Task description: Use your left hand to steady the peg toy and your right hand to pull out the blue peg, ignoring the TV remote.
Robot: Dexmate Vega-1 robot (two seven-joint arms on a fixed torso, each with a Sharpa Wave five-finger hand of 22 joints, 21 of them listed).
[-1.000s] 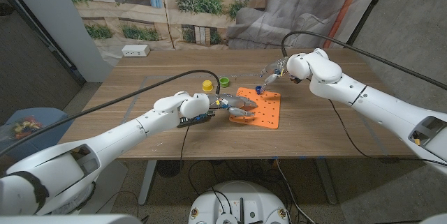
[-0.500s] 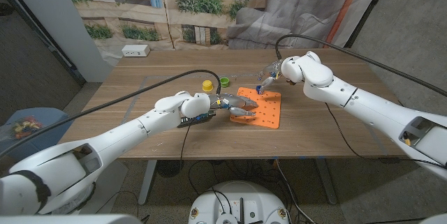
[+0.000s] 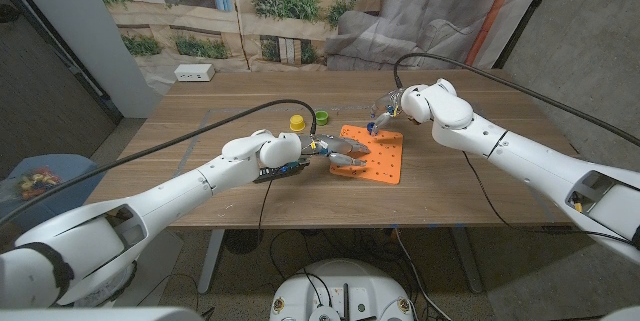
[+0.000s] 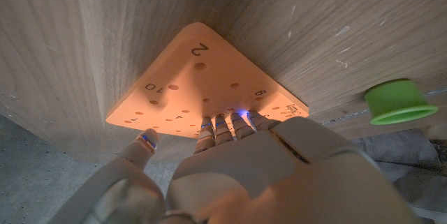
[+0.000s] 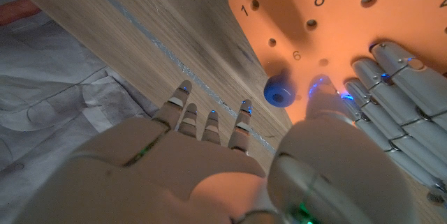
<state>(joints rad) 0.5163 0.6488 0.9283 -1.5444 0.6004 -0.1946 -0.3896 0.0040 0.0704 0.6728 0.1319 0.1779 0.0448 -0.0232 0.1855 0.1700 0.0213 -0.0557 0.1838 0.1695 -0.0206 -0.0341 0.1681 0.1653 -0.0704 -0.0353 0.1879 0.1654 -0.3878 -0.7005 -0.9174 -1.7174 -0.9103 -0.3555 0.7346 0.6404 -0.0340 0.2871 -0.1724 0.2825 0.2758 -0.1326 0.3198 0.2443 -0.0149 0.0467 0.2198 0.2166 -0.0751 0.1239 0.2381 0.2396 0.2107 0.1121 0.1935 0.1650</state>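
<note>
The orange peg toy (image 3: 385, 161) lies flat on the table, numbers printed by its holes. My left hand (image 3: 335, 153) reaches over its near-left side, and its fingertips (image 4: 230, 123) press on the board (image 4: 188, 70) with the thumb at the edge. The blue peg (image 3: 370, 127) stands upright near the middle of the board's far edge. My right hand (image 3: 390, 109) hovers just behind the peg with its fingers spread. In the right wrist view the thumb (image 5: 318, 91) is close beside the blue peg (image 5: 279, 93), with nothing gripped.
A yellow cup (image 3: 297, 122) and a green cup (image 3: 322, 117) stand on the table left of the board. The dark TV remote (image 3: 280, 171) lies under my left wrist. A white power strip (image 3: 193, 73) sits at the far-left edge.
My right arm has lowered slightly, bringing its hand closer over the blue peg. The left hand and the board have stayed put.
</note>
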